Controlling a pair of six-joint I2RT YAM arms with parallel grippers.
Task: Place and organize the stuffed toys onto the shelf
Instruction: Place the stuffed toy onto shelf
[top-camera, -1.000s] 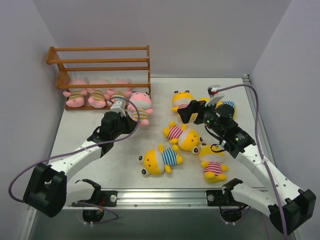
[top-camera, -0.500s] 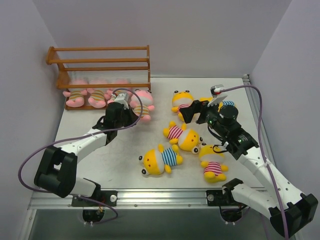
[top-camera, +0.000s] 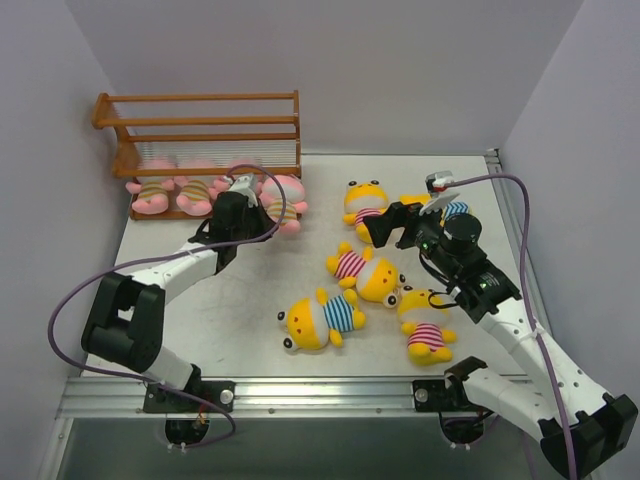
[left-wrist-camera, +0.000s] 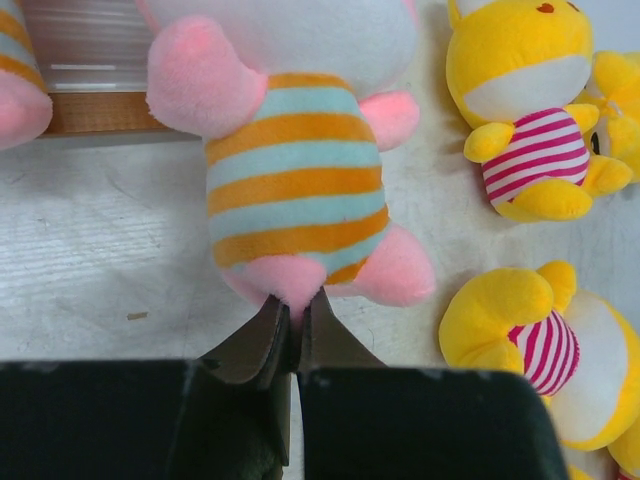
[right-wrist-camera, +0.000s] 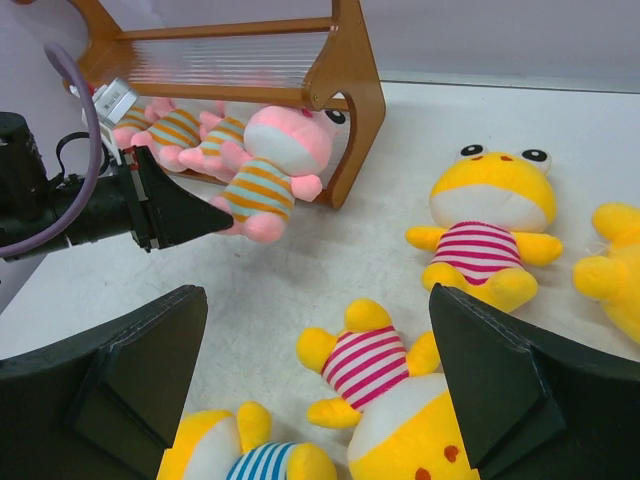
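The white surface (top-camera: 250, 300) carried the shelf (top-camera: 200, 135) at its 11 o'clock corner, long axis running 9 to 3. Three pink toys (top-camera: 195, 195) lay along its bottom tier, heads partly behind the rails. The left jaws were pinched tight on one leg of the fourth pink toy (left-wrist-camera: 295, 190). In the left wrist view it stretched 6 to 12, head toward the shelf and cropped by the frame edge. The right jaws gaped wide, holding nothing, above the yellow toys (top-camera: 380, 280), with one blue-striped toy (top-camera: 455, 208) mostly hidden behind that arm.
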